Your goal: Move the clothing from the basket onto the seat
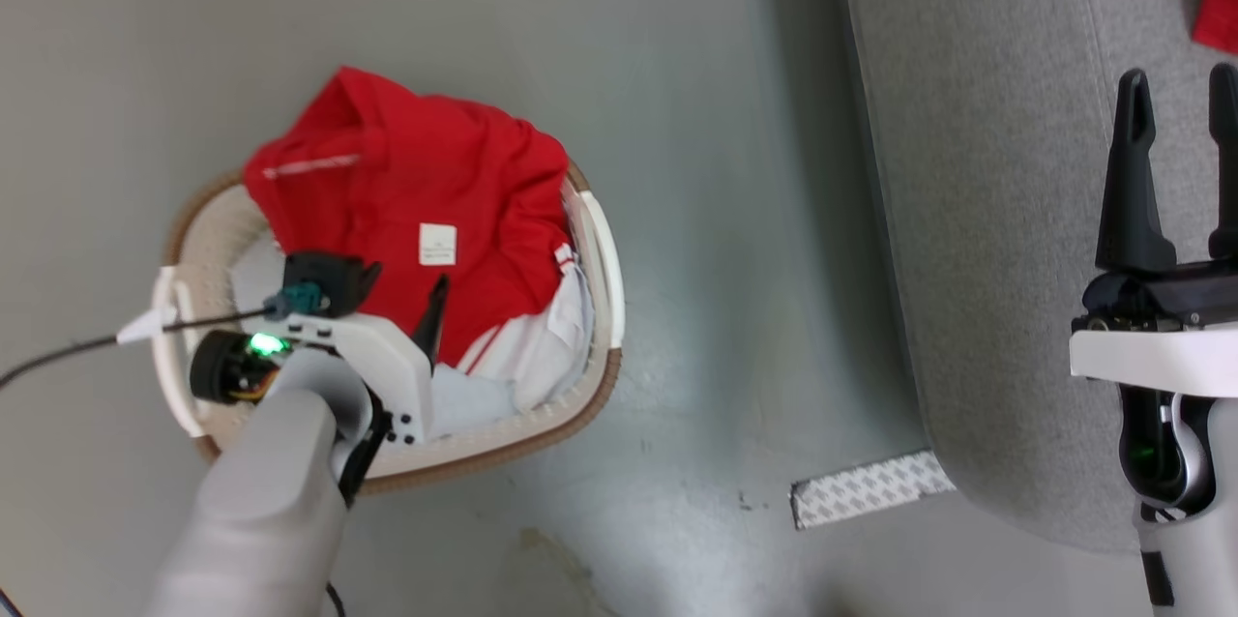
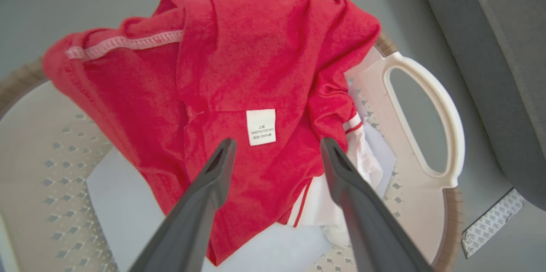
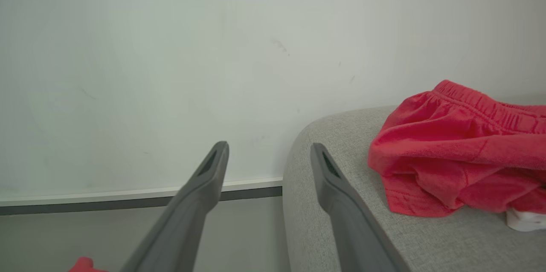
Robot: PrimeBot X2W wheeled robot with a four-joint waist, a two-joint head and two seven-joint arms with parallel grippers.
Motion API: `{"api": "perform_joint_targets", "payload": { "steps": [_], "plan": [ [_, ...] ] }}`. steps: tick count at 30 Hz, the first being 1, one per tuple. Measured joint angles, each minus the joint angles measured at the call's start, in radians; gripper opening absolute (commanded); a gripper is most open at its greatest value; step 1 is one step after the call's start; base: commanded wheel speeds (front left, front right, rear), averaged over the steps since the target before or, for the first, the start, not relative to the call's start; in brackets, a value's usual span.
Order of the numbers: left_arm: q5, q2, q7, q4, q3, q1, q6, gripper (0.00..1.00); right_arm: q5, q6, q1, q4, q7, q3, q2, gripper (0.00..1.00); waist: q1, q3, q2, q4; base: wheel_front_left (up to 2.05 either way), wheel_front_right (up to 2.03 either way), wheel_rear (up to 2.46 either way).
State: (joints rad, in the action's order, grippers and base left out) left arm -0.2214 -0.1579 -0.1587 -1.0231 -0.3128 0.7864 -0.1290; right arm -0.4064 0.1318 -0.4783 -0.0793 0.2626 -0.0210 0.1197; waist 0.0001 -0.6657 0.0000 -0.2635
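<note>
A bright red garment (image 2: 239, 76) of soft, slightly nubbly knit lies heaped in the basket (image 2: 453, 127), creased and folded over itself, with one edge draped over the rim. A pale stitched seam crosses its upper part, and a small white label (image 2: 261, 127) with tiny print sits near its middle. Under its lower edge shows white fabric with red trim (image 2: 367, 157), and beneath that a flat pale sheet (image 2: 123, 204) lies on the basket's bottom. The basket is oval, of smooth cream plastic with small angular holes in its walls, a brown band round the rim and a looped white handle at the side. The left gripper (image 2: 277, 142) hangs just above the garment, its two long dark fingers spread on either side of the label and gripping nothing. The basket stands on a dull grey-green floor (image 1: 725, 162), near the seat (image 1: 987, 211) but apart from it. A patterned white strip (image 1: 866, 489) lies on the floor at the seat's corner. The seat is large, rounded at its edges and covered in light grey woven cloth. On it lies a second red garment (image 3: 456, 169), crumpled, with a gathered elastic band and a bit of white (image 3: 527, 218) beside it. The right gripper (image 3: 268, 146) is poised above the seat, fingers parted and empty, facing a plain pale wall (image 3: 170, 71).
</note>
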Motion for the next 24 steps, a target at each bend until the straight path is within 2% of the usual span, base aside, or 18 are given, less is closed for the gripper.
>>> {"api": "perform_joint_targets", "payload": {
  "steps": [10,24],
  "plan": [
    [0.003,-0.040,0.034,-0.135,-0.120,0.138,-0.002,1.00,-0.005,0.000,-0.044,0.027,0.000,0.007,-0.031,1.00,0.0000,-0.118,0.0000,-0.066,0.00,0.00,0.00],
    [0.047,-0.116,0.099,-0.237,-0.211,0.256,0.007,1.00,-0.024,0.000,-0.074,0.044,0.000,0.004,-0.059,1.00,-0.0001,-0.229,0.0000,-0.159,0.00,0.00,0.00]
  ]
}}
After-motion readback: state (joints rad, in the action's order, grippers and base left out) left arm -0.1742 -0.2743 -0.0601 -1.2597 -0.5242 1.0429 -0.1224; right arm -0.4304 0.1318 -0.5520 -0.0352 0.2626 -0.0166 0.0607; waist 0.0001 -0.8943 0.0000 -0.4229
